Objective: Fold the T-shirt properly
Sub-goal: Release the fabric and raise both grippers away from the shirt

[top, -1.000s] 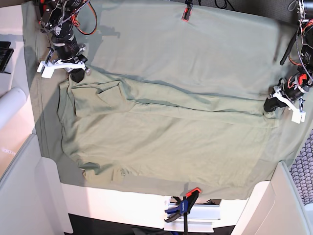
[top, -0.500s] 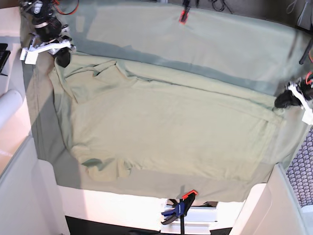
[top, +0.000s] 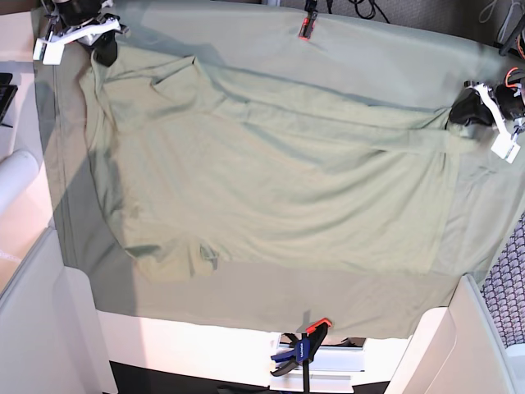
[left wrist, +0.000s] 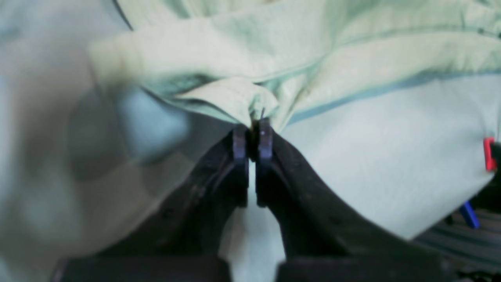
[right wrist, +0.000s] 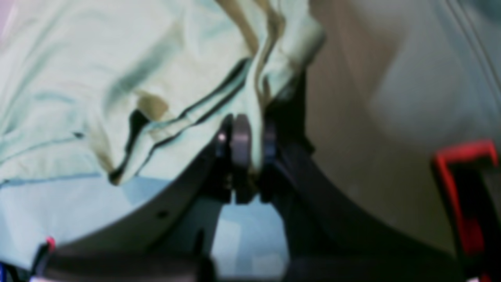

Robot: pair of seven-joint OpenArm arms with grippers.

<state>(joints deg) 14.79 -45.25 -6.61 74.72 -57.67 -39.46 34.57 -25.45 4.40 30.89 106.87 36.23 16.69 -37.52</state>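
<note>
- The T-shirt [top: 271,180] lies spread across the tablecloth [top: 385,74] on the tabletop. Its far edge is lifted at both ends and its near edge, with one sleeve bunched at the near left of the base view, rests flat.
- My left claw [left wrist: 249,135] is pinched shut on a small gathered tuft of the shirt's edge. The hold looks thin, so I judge a sharp tug could pull the fabric out and drop that corner.
- My right claw [right wrist: 242,143] is closed on the shirt as well, with several layers stacked between the jaws. The wrist view is blurred, and I cannot tell whether a fold of the tablecloth is caught in there too. If it is, lifting would drag the cloth along.
- The span between my two claws sags and ripples. If I bring the edge over with uneven height or speed, I expect a skewed fold line and trapped wrinkles.
- The bunched sleeve at the near left could get buried under the fold and leave a lump.
- The tablecloth is held by a red clamp [top: 307,26] at the far edge and a blue-and-red clamp [top: 305,346] at the near edge. Dragging the shirt hard might ruck the cloth between them.
- My right claw sits close to the tabletop's corner, so a wide swing there risks carrying the shirt off the edge.
</note>
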